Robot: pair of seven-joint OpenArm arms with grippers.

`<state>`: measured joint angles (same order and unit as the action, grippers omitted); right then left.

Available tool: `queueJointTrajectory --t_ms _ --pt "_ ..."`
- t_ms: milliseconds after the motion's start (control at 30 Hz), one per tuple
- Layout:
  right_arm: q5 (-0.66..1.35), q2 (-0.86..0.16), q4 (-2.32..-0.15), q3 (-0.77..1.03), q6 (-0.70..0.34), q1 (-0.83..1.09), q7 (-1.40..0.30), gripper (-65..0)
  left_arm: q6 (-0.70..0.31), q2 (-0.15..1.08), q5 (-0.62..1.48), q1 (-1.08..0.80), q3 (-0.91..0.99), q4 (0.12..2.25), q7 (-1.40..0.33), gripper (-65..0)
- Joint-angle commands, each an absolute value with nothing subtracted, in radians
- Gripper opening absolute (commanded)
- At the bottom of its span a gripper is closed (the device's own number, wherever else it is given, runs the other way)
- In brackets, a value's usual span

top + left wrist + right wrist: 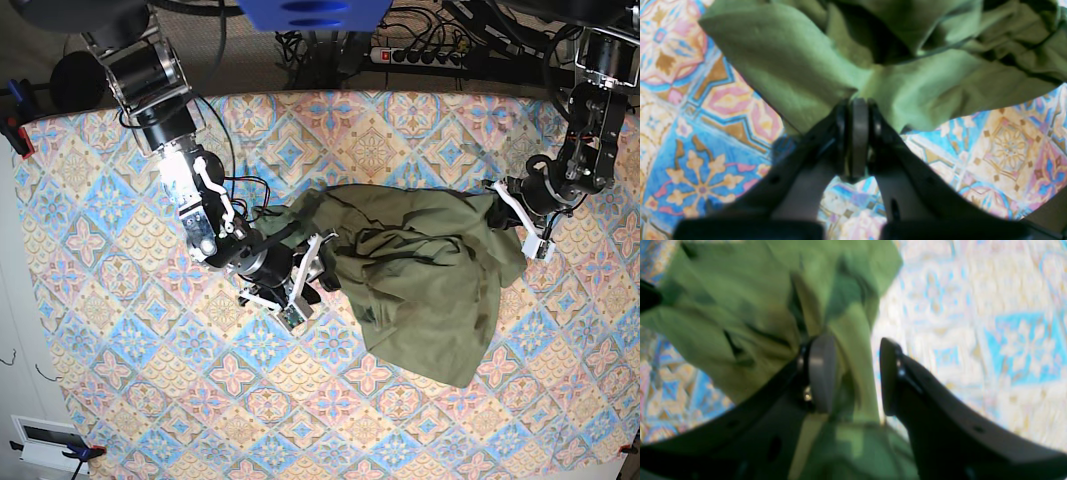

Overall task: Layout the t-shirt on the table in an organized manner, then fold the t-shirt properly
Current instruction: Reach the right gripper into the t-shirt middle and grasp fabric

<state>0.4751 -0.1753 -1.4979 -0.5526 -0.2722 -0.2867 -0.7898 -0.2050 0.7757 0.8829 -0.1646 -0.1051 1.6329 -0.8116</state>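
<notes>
Two arms are working one garment, and each view explains its share. From the left wrist, the left gripper (858,110) has its jaws clenched tight on a bunched fold of the t-shirt (813,83), the cloth fanning out from the pinch to both sides and lifting clear of the table (706,140) near the tips; I'd judge that hold is there to anchor one edge so the fabric can be drawn taut. From the right wrist, the right gripper (857,373) stands with its jaws parted, a strip of green cloth lying loose in the gap against the left pad, so nothing is clamped there; it reads as let go or about to re-grip. From the base view, the shirt lies rumpled across the middle of the table, sagging toward the near side, with the left gripper (528,228) at its edge on that view's right and the right gripper (300,285) at the opposite edge. Spreading flat looks unfinished, folding not begun.
</notes>
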Motion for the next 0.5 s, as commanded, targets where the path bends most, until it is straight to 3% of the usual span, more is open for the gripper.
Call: queueJointTrajectory --t_ms 0,467 --pt "0.483 -0.166 -1.503 -0.552 -0.274 -0.314 -0.763 -42.9 -0.208 0.794 0.891 -0.153 -0.093 1.647 -0.794 -65.0" --pt "0.481 -0.148 -1.293 -0.553 -0.274 -0.314 -0.753 -42.8 -0.208 0.794 0.891 -0.160 -0.094 1.689 -0.799 -65.0"
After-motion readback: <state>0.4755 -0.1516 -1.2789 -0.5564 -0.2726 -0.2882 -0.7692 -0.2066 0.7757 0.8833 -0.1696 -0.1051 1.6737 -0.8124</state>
